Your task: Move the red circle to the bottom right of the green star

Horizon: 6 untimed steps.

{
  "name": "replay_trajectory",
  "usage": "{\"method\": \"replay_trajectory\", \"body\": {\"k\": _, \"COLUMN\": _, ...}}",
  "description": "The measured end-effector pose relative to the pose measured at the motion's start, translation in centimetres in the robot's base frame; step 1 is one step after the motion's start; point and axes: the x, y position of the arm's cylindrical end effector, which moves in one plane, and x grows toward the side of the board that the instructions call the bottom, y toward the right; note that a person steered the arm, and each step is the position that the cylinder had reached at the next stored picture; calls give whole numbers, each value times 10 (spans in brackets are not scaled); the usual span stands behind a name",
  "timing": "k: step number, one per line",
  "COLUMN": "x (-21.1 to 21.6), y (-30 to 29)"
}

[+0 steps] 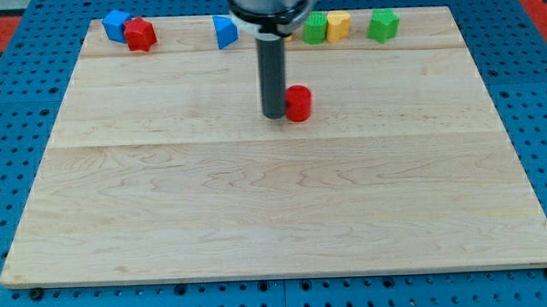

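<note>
The red circle (298, 103) is a short red cylinder on the wooden board, a little above the view's middle. My tip (275, 114) stands right against its left side, touching or nearly touching it. Near the view's top edge a green block (316, 28) sits against a yellow block (338, 25), and another green block (383, 25) lies further right. I cannot tell which green block is the star. Both lie above and to the right of the red circle.
At the view's top left a blue block (116, 24) touches a red block (140, 35). A blue block (224, 31) sits left of the rod near the top. The board's edge (278, 277) runs along the bottom, with blue pegboard around it.
</note>
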Motion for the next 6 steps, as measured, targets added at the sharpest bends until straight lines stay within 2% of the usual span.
{"method": "replay_trajectory", "body": {"k": 1, "x": -8, "y": 31}}
{"method": "replay_trajectory", "body": {"k": 2, "x": -24, "y": 5}}
{"method": "replay_trajectory", "body": {"k": 3, "x": -24, "y": 22}}
{"method": "replay_trajectory", "body": {"k": 6, "x": -32, "y": 122}}
